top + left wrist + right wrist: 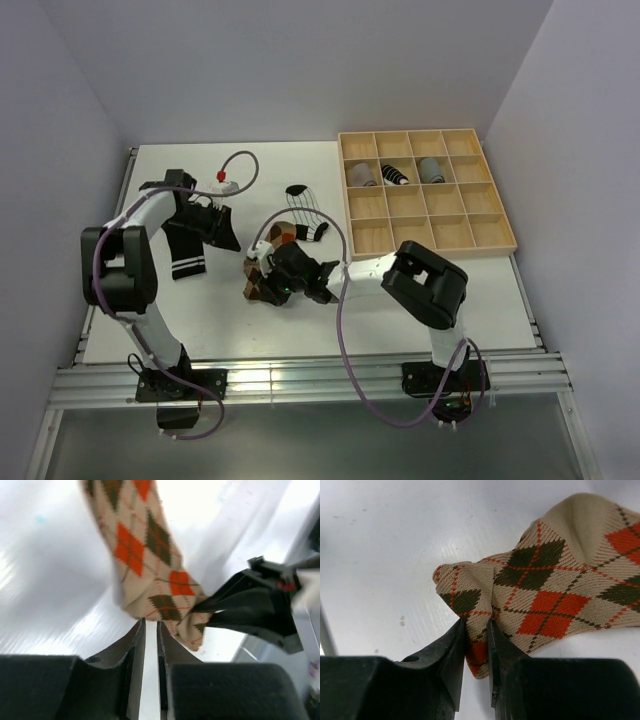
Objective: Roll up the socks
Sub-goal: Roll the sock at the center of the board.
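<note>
right wrist view gives us the clearest look: the right gripper (pixel 477 630) is clamped on a bunched corner of the brown sock (pixel 550 580), with folds of the diamond fabric squeezed between its two fingers. the rest of that sock lies spread on the white table (pixel 385 545), near its middle as the top view shows. we judge the corner is pinched this way so that it can be turned over onto the flat part to begin the roll.

the left gripper (pixel 151 624) faces the same sock from another side. its fingers are almost together, with only a thin bright slit between them, and their tips hover in the air, clear of the sock. we take it that this arm is there to steady the sock while the other turns it.

a black sock (pixel 185 252) and a white striped sock (pixel 303 208) lie flat, apart from the grippers, so we judge they are not yet rolled. three bundled socks (pixel 395 175) sit in the second row from the far edge of the wooden tray (pixel 470 202), at the table's right.
</note>
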`<state>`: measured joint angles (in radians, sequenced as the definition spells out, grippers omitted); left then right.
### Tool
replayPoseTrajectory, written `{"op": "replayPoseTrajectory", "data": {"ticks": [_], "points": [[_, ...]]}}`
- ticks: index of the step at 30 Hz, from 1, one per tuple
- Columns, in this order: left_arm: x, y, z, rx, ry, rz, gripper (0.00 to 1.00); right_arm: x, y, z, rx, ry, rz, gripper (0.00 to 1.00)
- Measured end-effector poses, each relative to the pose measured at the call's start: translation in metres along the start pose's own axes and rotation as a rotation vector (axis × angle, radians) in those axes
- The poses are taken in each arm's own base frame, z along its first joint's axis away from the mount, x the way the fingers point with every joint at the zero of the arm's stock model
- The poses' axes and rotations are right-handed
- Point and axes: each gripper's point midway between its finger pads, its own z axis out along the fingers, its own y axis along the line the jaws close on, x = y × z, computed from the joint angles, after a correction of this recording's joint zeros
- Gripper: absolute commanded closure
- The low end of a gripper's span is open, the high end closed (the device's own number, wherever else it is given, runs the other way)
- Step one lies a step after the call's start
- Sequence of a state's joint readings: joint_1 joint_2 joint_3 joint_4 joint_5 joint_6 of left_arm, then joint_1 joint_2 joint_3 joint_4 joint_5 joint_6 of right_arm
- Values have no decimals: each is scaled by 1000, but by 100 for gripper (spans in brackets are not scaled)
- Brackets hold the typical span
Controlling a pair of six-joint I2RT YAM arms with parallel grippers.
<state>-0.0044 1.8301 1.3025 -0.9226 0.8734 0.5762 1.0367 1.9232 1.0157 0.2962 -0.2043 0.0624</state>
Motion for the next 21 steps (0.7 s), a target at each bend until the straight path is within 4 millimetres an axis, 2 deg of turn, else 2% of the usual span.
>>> {"op": "replayPoseTrajectory", "data": {"ticks": [6,15,21], "points": [[9,0,-10,-143,-62,46,81,-1,-2,1,-171,81,186,86],[21,-4,-25,-303,-91,254,60,-3,6,9,-375,263,422,83],[53,-33,1,-334,-8,540,51,5,5,-1,-440,344,557,82]]}}
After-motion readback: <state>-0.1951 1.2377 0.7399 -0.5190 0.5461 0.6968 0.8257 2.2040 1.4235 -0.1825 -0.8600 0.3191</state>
